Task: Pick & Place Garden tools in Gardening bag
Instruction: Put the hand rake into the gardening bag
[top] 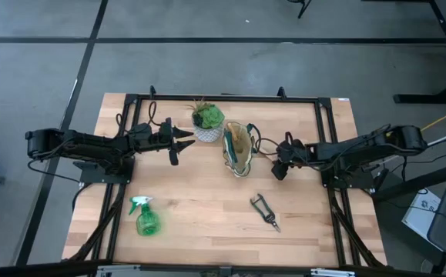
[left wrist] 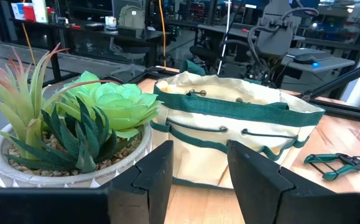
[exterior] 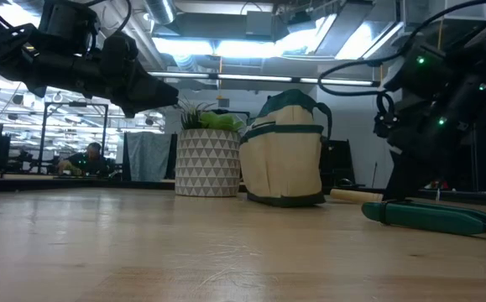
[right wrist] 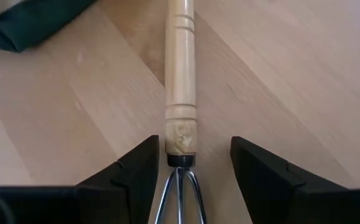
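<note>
Since the right tool (right wrist: 189, 158) hangs open over the fork (right wrist: 181, 93), grab its stiff wooden handle (light, slightly slick)

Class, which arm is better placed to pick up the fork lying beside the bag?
Right. Its open hand straddles the fork beside the bag. The left hand is open too, over by the plant.
</note>
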You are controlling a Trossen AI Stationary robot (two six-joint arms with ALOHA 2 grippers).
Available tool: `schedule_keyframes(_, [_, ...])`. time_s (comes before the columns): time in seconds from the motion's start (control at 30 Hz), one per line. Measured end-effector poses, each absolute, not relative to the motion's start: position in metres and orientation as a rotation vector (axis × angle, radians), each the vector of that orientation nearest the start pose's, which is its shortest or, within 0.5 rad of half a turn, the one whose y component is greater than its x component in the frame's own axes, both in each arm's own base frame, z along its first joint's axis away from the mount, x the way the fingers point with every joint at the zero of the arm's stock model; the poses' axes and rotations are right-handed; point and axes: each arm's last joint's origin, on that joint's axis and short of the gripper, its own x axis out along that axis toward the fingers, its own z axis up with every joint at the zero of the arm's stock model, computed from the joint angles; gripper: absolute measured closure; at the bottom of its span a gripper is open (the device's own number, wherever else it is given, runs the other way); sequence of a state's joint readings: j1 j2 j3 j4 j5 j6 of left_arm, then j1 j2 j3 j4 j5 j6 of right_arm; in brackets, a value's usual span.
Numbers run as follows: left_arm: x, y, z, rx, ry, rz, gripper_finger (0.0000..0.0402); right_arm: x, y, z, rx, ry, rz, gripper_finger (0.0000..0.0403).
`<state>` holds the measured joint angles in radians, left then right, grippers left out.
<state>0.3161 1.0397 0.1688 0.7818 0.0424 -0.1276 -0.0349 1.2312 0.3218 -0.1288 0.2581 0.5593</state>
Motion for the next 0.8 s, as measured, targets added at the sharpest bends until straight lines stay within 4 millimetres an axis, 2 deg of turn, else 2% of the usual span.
schedule_keyframes(0.2, [0.1774,0.0567,0.1738,-0.142,0.07,0.279,0.0253,0.1796,-0.0139,0.1122,0.351,0.93,-0.535,0.0227])
schedule_keyframes(0.53, [0.1774,0.0567,0.1738,-0.143,0.07,0.279,0.0253,0.1813,-0.0152,0.1135,0.338,0.894,-0.57,0.0333])
schedule_keyframes(0.8, [0.1774,0.0567,0.1738,-0.143,0.07,0.279,0.0253,0.1814,-0.0203,0.114,0.436,0.855,-0.638,0.0345])
